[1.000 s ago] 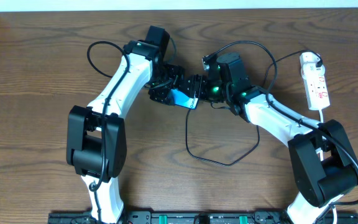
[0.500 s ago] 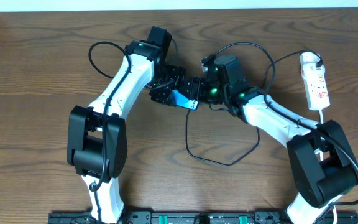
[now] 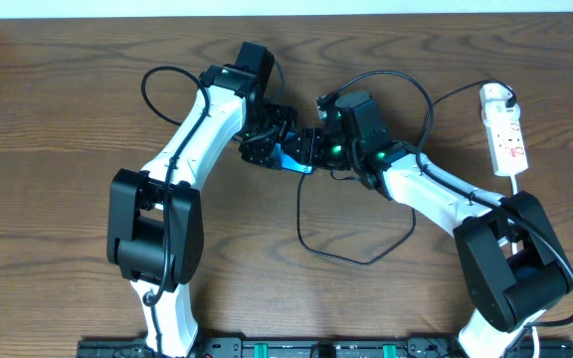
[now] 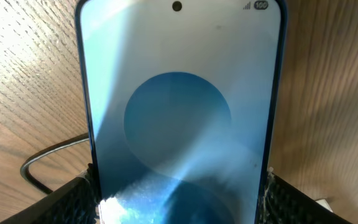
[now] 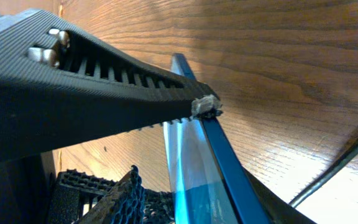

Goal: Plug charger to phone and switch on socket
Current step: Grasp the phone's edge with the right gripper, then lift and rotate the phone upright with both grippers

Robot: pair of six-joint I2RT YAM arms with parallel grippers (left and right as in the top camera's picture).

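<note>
The phone [image 3: 292,159], blue-screened, is held off the table between both grippers at centre. My left gripper [image 3: 275,147] is shut on its sides; in the left wrist view the phone [image 4: 179,106] fills the frame between the fingers [image 4: 178,190]. My right gripper [image 3: 316,147] is open and straddles the phone's other end; in the right wrist view the phone [image 5: 197,168] shows edge-on between its fingers [image 5: 191,190], with a gap on one side. The black charger [image 3: 366,261] loops on the table below the phone; its connector tip is hidden. The white socket [image 3: 505,134] lies at the far right.
The socket's white cord [image 3: 518,189] runs down toward the right arm's base. The charger also shows in the left wrist view [image 4: 48,158] and in the right wrist view [image 5: 347,155]. The left gripper's black finger [image 5: 92,81] crosses the top of the right wrist view.
My right gripper has partly closed around the phone's end. The left gripper and phone have hardly moved.
</note>
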